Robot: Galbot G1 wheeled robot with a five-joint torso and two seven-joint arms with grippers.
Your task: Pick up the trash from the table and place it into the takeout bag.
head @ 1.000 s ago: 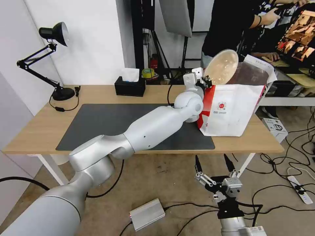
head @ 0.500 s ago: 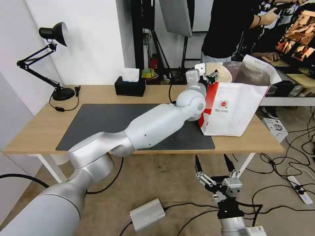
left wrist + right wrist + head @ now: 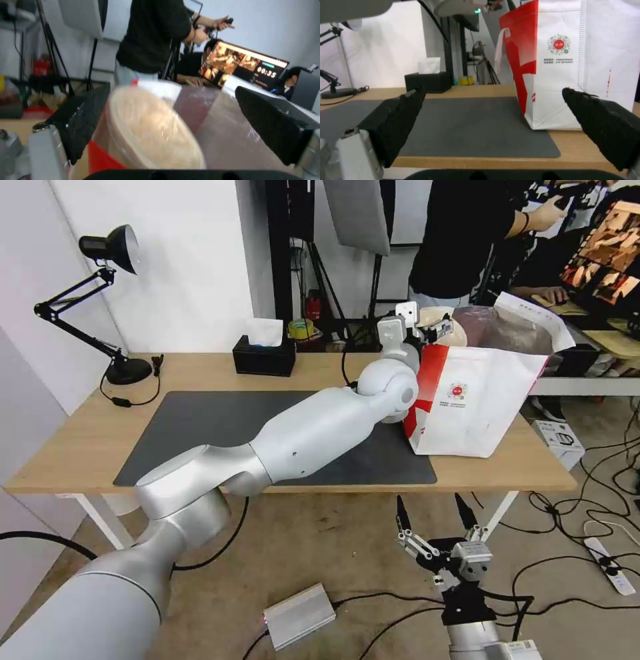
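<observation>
The takeout bag (image 3: pixel 473 407) stands upright at the right end of the table (image 3: pixel 80 440), partly on the dark mat (image 3: pixel 200 427). My left gripper (image 3: pixel 431 328) is at the bag's open top, near its red side. Its fingers are spread wide in the left wrist view, left gripper (image 3: pixel 171 90) open. A beige paper bowl (image 3: pixel 453 332) leans on edge inside the bag's mouth against the silvery lining (image 3: pixel 216 120); the bowl (image 3: pixel 150 130) sits beside one finger, not pinched. My right gripper (image 3: pixel 431 507) is held open just in front of the table's front edge, above table height, facing the bag (image 3: pixel 586 62).
A black tissue box (image 3: pixel 264 355) sits at the table's back edge and a black desk lamp (image 3: pixel 128 370) at the back left. People and a monitor are behind the table. Cables and a silver box (image 3: pixel 299 615) lie on the floor.
The bowl, held tilted high above the bag a second ago, has gone down into the bag's mouth. My left gripper let it go and rose a little. The right arm has not moved.
</observation>
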